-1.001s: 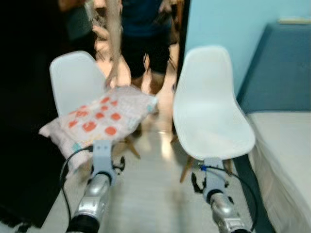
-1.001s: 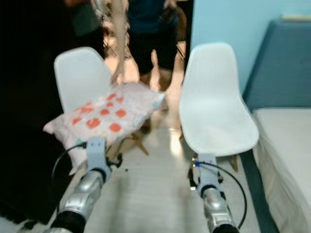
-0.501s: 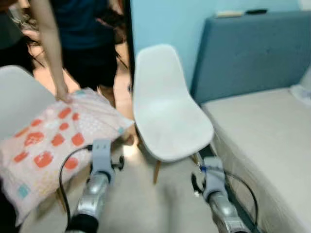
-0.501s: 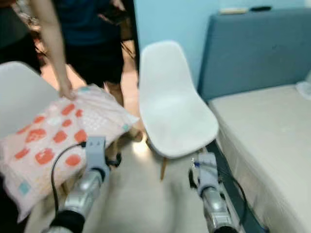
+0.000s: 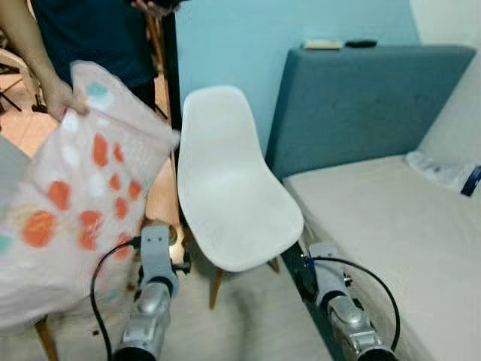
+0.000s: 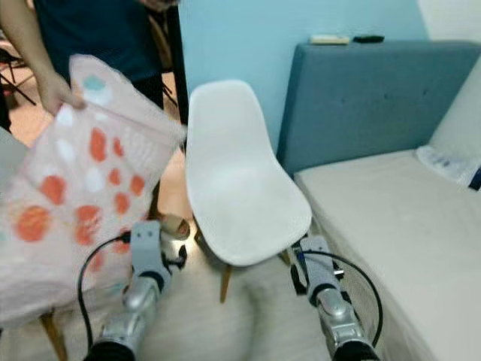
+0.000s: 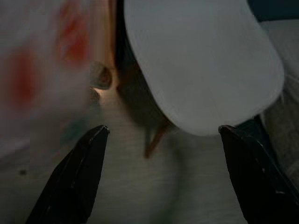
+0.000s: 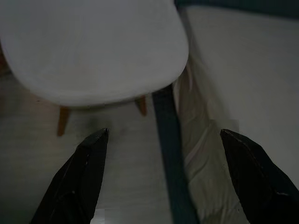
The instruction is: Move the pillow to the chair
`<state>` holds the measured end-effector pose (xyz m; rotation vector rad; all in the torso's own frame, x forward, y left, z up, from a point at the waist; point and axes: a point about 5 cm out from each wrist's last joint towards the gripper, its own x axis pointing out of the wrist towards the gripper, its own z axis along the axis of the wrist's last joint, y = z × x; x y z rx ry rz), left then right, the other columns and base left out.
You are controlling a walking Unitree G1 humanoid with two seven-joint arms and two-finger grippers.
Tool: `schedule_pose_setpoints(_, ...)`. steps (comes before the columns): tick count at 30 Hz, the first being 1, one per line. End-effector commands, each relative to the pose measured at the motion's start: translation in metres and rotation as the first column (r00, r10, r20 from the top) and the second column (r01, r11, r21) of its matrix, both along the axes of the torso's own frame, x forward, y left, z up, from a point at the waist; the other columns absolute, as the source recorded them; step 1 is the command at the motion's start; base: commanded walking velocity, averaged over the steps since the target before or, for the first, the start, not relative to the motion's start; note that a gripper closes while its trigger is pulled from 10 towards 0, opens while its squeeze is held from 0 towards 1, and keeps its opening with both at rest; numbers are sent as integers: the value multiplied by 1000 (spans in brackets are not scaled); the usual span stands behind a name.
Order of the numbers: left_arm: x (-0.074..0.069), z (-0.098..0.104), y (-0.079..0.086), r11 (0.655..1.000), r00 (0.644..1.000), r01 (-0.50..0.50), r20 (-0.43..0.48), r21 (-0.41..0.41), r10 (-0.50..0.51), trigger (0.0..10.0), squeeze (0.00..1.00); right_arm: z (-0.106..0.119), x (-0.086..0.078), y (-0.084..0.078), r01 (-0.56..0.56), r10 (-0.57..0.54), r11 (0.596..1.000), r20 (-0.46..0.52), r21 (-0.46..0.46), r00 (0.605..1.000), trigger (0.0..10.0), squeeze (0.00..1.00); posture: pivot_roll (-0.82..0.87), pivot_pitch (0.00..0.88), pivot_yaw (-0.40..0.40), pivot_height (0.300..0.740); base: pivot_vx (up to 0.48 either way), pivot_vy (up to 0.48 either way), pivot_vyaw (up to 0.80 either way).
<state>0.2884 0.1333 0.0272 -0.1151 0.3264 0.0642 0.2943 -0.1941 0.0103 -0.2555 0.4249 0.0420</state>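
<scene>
The pillow (image 5: 71,188) hangs at the left, held up by a person's hand (image 5: 58,98), beside the empty white chair (image 5: 225,188). It looks soft, light and floppy; pinch a bunched corner. Left pincer (image 7: 161,175) and right pincer (image 8: 163,177) gape wide, holding nothing.

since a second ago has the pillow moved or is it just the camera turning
Yes. The camera has turned, but the pillow itself has changed too: it lay flat on the left chair's seat, and now a person's hand holds it up by its top edge, left of the white chair.
</scene>
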Motion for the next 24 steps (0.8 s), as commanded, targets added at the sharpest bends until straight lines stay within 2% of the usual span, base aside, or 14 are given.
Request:
schedule_pose_setpoints(1,-5,-6,3,999,999,18,-30,29,-17,10000,0,-9,-6,6,-23,23,1000,-50,-5,998,10000,0,-7,52,-125,740,0,0,0)
schedule_pose_setpoints(6,-9,-12,11,996,998,25,-52,85,-21,10000,0,-19,-15,9,-31,30,999,-92,-10,995,10000,0,-4,51,-113,740,0,0,0)
schedule_pose_setpoints(7,-12,-16,14,990,997,57,-67,129,-49,10000,0,-26,-22,9,-35,34,999,-121,-7,992,10000,0,5,50,-102,740,0,0,0)
schedule_pose_setpoints(8,-12,-16,14,990,997,57,-67,129,-49,10000,0,-26,-22,9,-35,34,999,-121,-7,992,10000,0,5,50,-102,740,0,0,0)
schedule_pose_setpoints(11,-21,-31,16,965,981,157,-144,212,-128,10000,0,-44,-41,6,-39,32,999,-219,-31,975,10000,0,7,50,-95,740,0,0,0)
schedule_pose_setpoints(13,-30,-46,15,938,958,232,-226,259,-174,10000,0,-57,-56,0,-13,-4,998,-299,-57,954,10000,0,11,52,-88,740,0,0,0)
schedule_pose_setpoints(14,-30,-46,15,938,958,232,-226,259,-174,10000,0,-57,-56,0,-13,-4,998,-299,-57,954,10000,0,11,52,-88,740,0,0,0)
schedule_pose_setpoints(16,-43,-64,13,921,916,304,-341,246,-211,10000,0,-70,-73,-2,81,-75,997,-387,-1,919,10000,0,13,54,-71,740,0,0,0)
schedule_pose_setpoints(17,-43,-64,13,921,916,304,-341,246,-211,10000,0,-70,-73,-2,81,-75,997,-387,-1,919,10000,0,13,54,-71,740,0,0,0)
schedule_pose_setpoints(20,-60,-82,8,902,848,387,-459,193,-265,10000,0,-79,-86,-5,154,-122,987,-453,36,883,10000,0,28,50,-67,740,0,0,0)
schedule_pose_setpoints(21,-60,-82,8,902,848,387,-459,193,-265,10000,0,-79,-86,-5,154,-122,987,-453,36,883,10000,0,28,50,-67,740,0,0,0)
schedule_pose_setpoints(22,-71,-91,17,920,811,364,-536,147,-235,10000,0,-81,-89,-4,197,-138,977,-458,84,878,10000,0,23,43,-58,740,0,0,0)
schedule_pose_setpoints(24,-75,-95,21,932,797,340,-564,123,-216,10000,0,-82,-91,-3,211,-143,972,-466,98,873,10000,0,24,42,-58,740,0,0,0)
